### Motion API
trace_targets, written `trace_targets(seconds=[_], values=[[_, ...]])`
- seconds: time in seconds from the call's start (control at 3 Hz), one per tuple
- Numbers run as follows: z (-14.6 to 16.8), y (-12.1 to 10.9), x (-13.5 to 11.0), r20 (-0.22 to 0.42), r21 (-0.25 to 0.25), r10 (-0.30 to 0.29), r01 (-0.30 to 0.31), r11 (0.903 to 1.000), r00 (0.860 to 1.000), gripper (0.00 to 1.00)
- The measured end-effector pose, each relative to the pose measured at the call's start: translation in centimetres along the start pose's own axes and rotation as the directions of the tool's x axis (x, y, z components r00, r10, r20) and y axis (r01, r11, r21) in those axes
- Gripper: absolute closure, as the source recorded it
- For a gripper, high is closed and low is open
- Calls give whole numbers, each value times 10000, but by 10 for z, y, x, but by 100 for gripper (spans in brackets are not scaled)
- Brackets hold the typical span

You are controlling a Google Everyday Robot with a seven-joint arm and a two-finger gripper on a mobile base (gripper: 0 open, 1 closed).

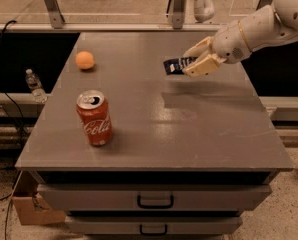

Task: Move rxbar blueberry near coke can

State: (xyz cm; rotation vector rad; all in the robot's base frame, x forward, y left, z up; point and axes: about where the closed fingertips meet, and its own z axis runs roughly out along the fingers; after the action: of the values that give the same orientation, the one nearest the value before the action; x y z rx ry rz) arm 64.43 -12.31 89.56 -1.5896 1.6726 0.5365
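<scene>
The rxbar blueberry [175, 65], a dark navy flat wrapper with white lettering, is held in the air above the right back part of the grey table [199, 129]. My gripper [192, 62] comes in from the right and is shut on the bar's right end, with the bar sticking out to the left. The coke can [94, 117], red with white script and a silver top, stands upright near the table's front left, well apart from the bar and the gripper.
A small orange ball [84, 60] lies at the back left of the table. Drawers [155, 201] sit under the tabletop. A plastic bottle [34, 84] stands on a ledge to the left, and a cardboard box [29, 209] on the floor.
</scene>
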Motion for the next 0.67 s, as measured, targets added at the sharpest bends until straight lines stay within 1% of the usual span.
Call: trace_targets(seconds=[0.33,0.67], values=[[2,15,-15,162,225,-321,317,9992,9994,100],[42,54,-27,422,-422,-410,428,9982,9983,100]])
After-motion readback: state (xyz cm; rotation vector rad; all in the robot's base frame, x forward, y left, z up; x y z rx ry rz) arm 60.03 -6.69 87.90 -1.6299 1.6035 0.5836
